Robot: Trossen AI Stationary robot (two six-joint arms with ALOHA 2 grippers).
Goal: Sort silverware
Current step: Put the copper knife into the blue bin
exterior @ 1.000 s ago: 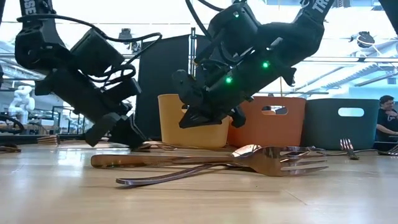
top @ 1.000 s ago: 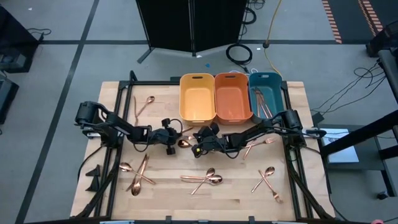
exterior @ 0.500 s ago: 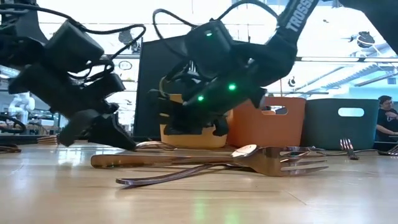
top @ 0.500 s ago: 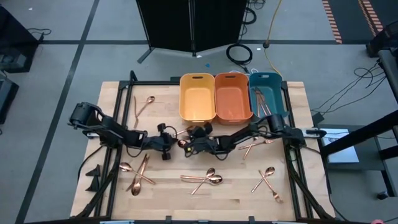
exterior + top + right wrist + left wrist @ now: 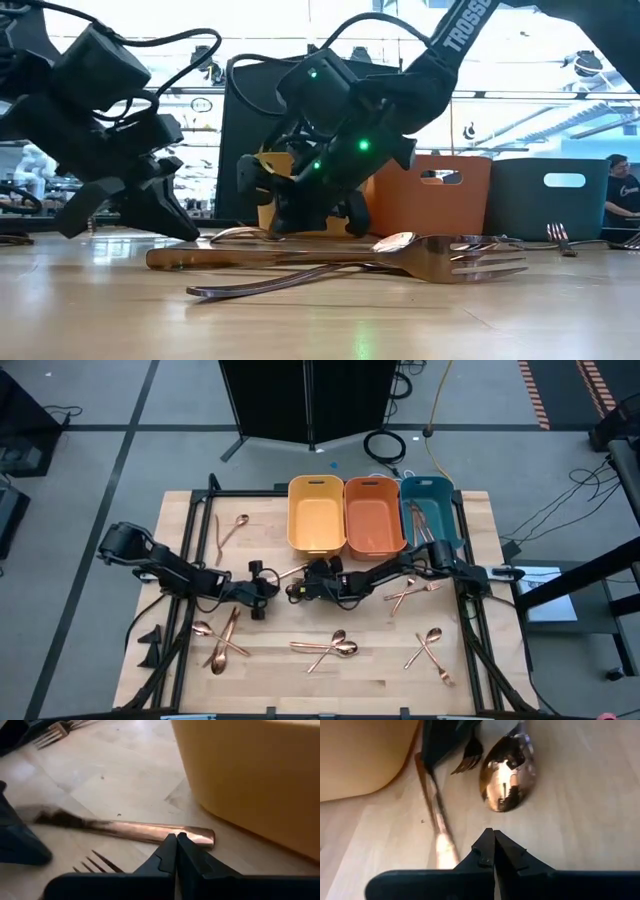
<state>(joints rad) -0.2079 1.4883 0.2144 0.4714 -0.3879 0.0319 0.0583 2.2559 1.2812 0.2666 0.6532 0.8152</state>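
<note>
Copper silverware lies scattered on the wooden table [image 5: 180, 560]. In front of the yellow bin [image 5: 317, 515], a spoon [image 5: 507, 782], a fork [image 5: 467, 762] and a long handle [image 5: 135, 831] lie flat between my two grippers. My left gripper [image 5: 266, 590] is shut, with its tips [image 5: 494, 837] just short of the spoon's bowl and touching nothing. My right gripper [image 5: 298, 588] is shut and slants down, its tips [image 5: 176, 840] at the handle's rounded end. More fork tines [image 5: 97, 861] lie beside it. My right gripper's shut fingertips [image 5: 170, 845] stand at the rounded free end of the copper handle [image 5: 200, 836], coming from the table's right and slanting down. I cannot tell whether they touch it. The handle lies flat on the table.
The orange bin [image 5: 374, 515] and the teal bin [image 5: 428, 510], which holds silverware, stand at the far edge beside the yellow one. Loose pieces lie at the far left [image 5: 232, 528], near left [image 5: 222, 642], near middle [image 5: 328, 648] and right [image 5: 425, 648]. A person [image 5: 620, 200] is behind the table.
My right gripper has moved toward the table's left and sunk to the tabletop, rolling as it went, and now stands at the pieces in front of the yellow bin. My left gripper has drawn back toward the table's left. Both stay shut.
</note>
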